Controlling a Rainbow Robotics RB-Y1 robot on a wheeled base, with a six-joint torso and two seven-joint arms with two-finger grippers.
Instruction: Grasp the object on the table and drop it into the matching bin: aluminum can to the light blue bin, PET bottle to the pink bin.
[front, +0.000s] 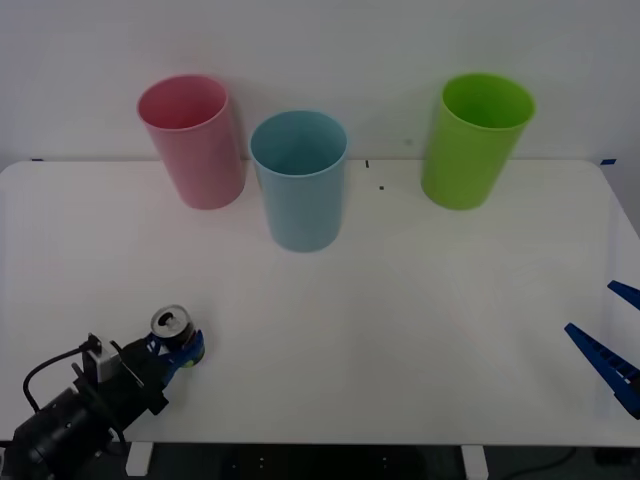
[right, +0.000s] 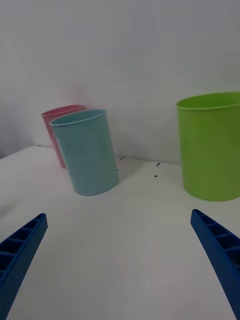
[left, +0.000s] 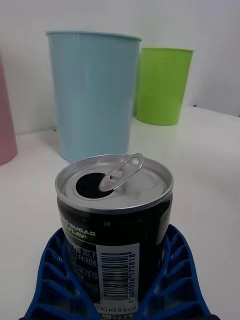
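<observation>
Aluminum can (left: 114, 215) stands upright, clamped between the left gripper's (left: 117, 280) blue fingers (left: 52, 272); right fingers (right: 217, 252) apart.

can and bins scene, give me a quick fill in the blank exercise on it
1. The left gripper is closed around the ____.
2. The bin standing between the pink bin and the lime green bin is coloured ____.
3. The can's drinking hole is ____.
4. The right gripper's fingers are ____.

Answers: can; light blue; open; open
</observation>
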